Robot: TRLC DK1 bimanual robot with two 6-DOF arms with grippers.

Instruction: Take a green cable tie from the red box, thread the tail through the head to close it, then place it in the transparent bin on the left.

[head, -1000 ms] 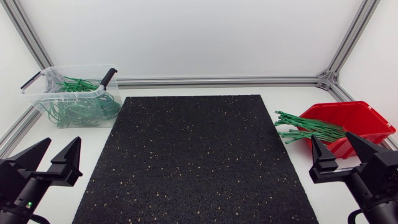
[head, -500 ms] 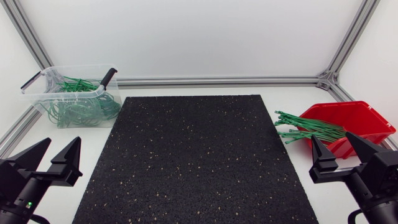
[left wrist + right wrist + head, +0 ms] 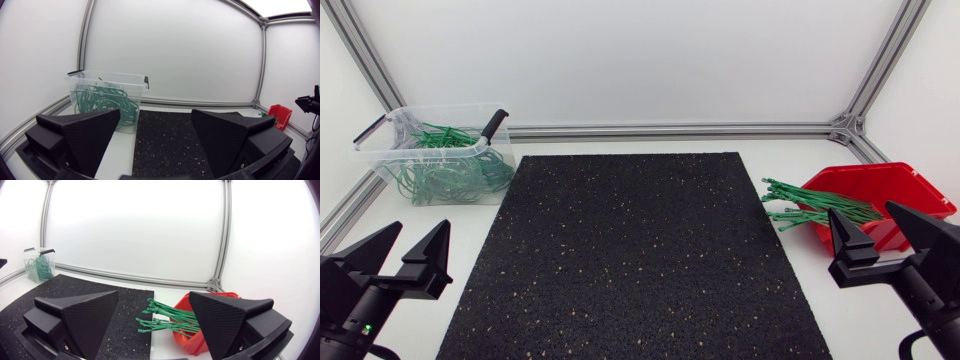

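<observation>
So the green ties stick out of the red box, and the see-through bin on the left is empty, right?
Not quite. The see-through bin is not empty: the head view shows a tangle of green ties inside it. The rest is right: the straight ties do stick out of the red box.

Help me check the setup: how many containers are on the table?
2. The clear bin sits at the table's far left, holding green ties; the red box sits at its right edge, more ties poking out toward the mat. None seems hidden.
</observation>
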